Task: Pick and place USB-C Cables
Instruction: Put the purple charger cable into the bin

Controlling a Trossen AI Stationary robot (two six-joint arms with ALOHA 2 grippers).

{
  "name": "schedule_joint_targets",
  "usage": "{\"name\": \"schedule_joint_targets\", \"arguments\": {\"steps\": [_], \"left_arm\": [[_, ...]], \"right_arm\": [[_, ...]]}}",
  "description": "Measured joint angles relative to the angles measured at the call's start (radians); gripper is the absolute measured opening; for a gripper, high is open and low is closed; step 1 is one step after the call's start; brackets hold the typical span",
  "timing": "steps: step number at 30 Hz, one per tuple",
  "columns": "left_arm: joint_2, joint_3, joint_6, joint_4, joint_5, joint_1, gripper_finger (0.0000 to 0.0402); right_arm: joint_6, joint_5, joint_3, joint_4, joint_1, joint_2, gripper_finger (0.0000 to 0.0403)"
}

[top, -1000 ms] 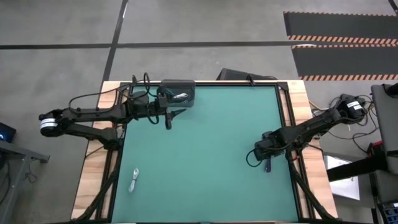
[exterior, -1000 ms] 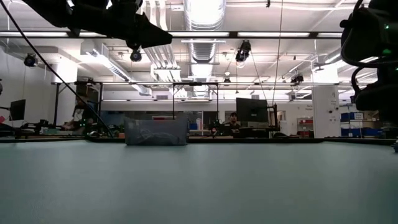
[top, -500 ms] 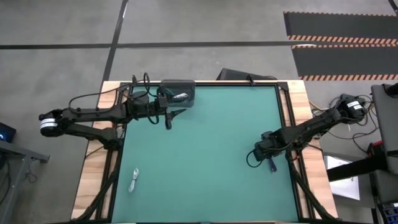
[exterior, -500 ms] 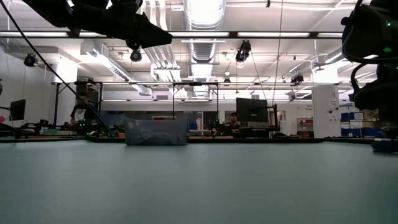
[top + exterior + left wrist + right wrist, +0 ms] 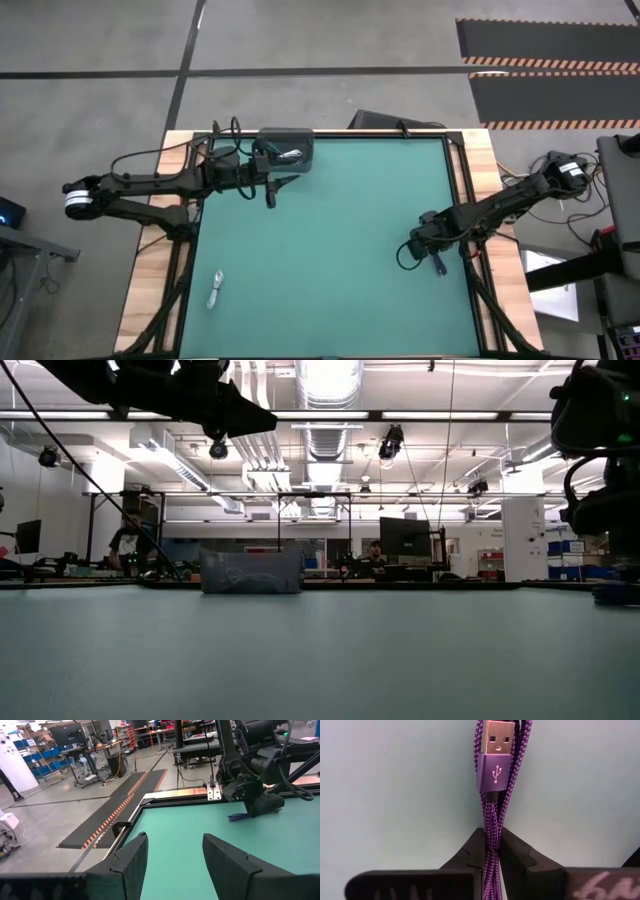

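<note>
A dark purple braided cable bundle (image 5: 495,795) with a USB plug (image 5: 494,760) is in my right gripper (image 5: 433,256), low over the green mat near its right edge. It also shows in the left wrist view (image 5: 248,815) and the low view (image 5: 614,595). My left gripper (image 5: 270,192) is open and empty, raised just in front of a small clear bin (image 5: 286,149) at the mat's far edge. The bin holds a pale cable (image 5: 291,153). A white cable (image 5: 215,290) lies flat on the mat at the near left. My right gripper pinches the purple bundle's several strands (image 5: 492,837) between its two fingers, a short way behind the plug. The fingers point down across the bundle. The plug end sticks out to one side of the fingers, close over the mat; whether it rests there I cannot tell.
The bin (image 5: 250,572) stands at the far edge, left of centre. Black frame rails (image 5: 466,200) and wooden borders run along the mat's sides. The mat's middle (image 5: 330,250) is bare green. People and desks show in the room beyond.
My right gripper has shifted slightly, and the purple cable's free end has swung a little toward the table's right edge, staying low by the mat. My left arm has kept still.
</note>
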Motion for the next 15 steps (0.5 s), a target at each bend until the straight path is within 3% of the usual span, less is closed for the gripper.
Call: {"name": "schedule_joint_targets", "arguments": {"steps": [15], "left_arm": [[0.0,0.0,-0.028,0.01,0.0,0.0,0.0173]], "right_arm": [[-0.204,0.264,0.137,0.03,-0.001,-0.062,0.0023]]}}
